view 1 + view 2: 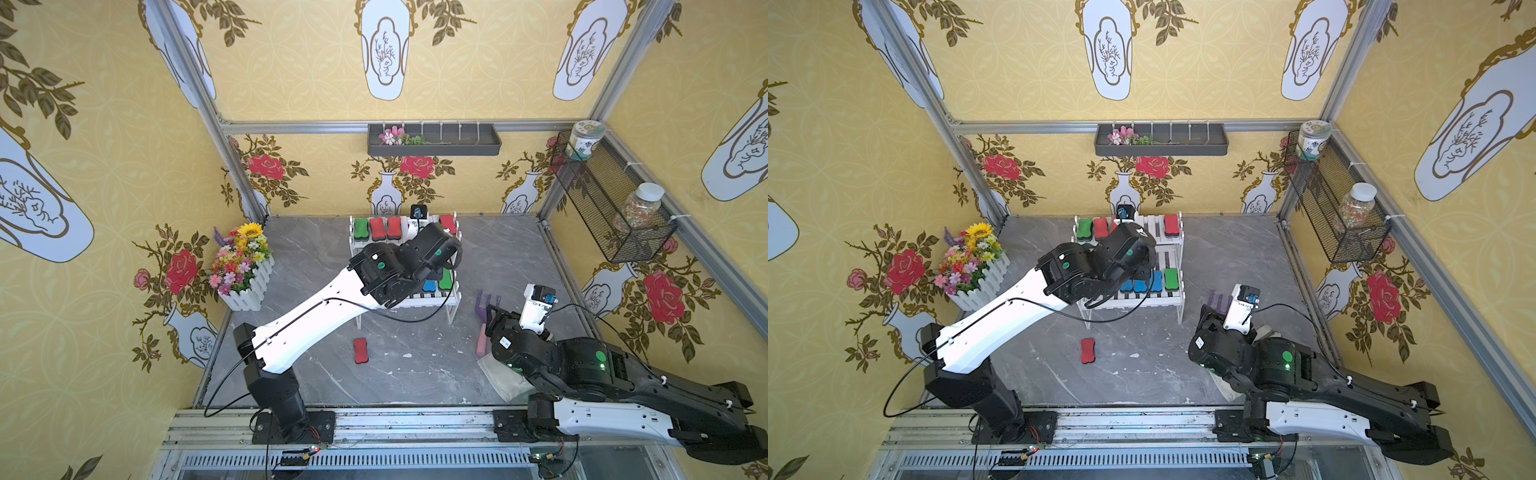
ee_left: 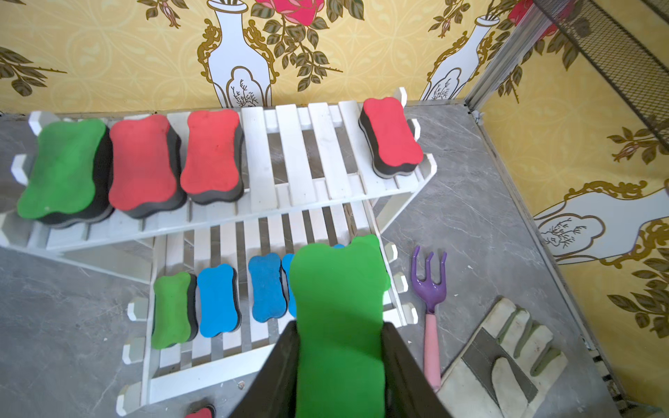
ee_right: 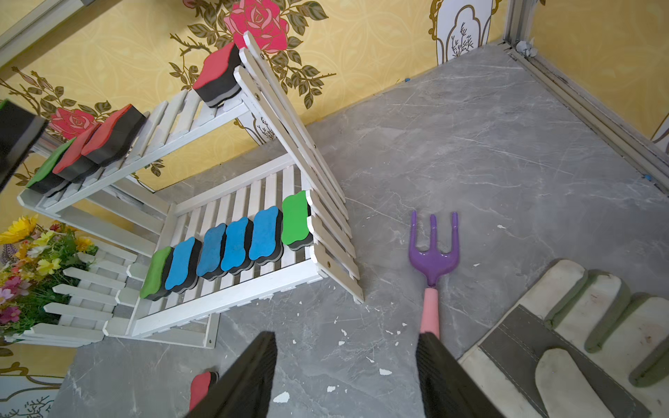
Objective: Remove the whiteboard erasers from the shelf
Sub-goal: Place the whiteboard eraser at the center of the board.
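Note:
The white shelf (image 2: 289, 155) stands at the back of the table (image 1: 415, 301). Its upper tier holds one green eraser (image 2: 65, 166) and three red erasers (image 2: 143, 163), with a gap between them. On the lower tier sit several blue erasers (image 3: 237, 242) with a green one (image 3: 295, 220) at each end. My left gripper (image 2: 340, 325) is shut on another green eraser (image 2: 336, 275), raised above the shelf. In both top views the arm's wrist hides the fingers. One red eraser (image 1: 360, 350) lies on the table in front. My right gripper (image 3: 345, 362) hangs open near the hand rake.
A purple hand rake (image 3: 432, 249) with a pink handle and a white work glove (image 3: 564, 343) lie right of the shelf, by my right gripper. A flower box (image 1: 243, 266) stands at the left. A dark wall tray (image 1: 434, 139) and a wire basket (image 1: 611, 208) hang on the walls.

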Robot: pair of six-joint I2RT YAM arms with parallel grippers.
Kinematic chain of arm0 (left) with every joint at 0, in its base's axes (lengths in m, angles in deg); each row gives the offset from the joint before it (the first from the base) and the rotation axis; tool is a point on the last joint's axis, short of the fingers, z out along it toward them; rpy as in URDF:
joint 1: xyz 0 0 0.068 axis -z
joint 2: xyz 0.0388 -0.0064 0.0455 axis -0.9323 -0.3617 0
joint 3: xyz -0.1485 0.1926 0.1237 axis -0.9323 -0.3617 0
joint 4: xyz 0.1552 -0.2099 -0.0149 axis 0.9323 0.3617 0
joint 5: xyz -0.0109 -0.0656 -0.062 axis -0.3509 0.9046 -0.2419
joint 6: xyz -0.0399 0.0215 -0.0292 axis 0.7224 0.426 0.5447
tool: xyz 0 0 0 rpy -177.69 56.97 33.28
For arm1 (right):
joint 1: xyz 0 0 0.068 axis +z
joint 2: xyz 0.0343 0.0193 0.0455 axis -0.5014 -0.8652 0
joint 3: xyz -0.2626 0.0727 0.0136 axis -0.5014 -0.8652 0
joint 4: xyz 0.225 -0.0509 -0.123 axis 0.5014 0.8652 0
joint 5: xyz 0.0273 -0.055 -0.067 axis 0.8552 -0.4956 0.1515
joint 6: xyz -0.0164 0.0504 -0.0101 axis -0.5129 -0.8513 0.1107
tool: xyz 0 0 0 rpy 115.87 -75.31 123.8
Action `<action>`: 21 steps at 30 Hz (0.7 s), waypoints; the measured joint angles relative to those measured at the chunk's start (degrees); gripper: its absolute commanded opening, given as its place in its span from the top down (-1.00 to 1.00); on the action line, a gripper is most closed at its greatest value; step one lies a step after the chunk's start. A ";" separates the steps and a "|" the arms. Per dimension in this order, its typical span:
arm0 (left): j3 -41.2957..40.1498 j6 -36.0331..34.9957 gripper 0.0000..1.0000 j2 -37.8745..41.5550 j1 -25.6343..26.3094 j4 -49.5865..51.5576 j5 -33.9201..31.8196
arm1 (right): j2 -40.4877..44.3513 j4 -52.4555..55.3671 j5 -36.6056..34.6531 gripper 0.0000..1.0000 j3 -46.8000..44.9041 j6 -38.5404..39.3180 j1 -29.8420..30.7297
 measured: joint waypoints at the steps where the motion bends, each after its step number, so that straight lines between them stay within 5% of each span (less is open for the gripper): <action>1: -2.25 1.22 0.36 1.49 1.05 0.00 -0.81 | -0.09 -0.09 0.00 -0.32 -0.09 -0.02 0.00; 11: -26.18 21.22 0.41 16.44 13.33 3.28 -7.17 | 2.10 -1.49 1.09 -0.32 -3.08 -0.85 0.00; 21: -52.81 45.35 0.28 20.46 19.78 4.33 -1.92 | 2.91 -2.73 1.53 -0.32 -3.72 0.46 0.02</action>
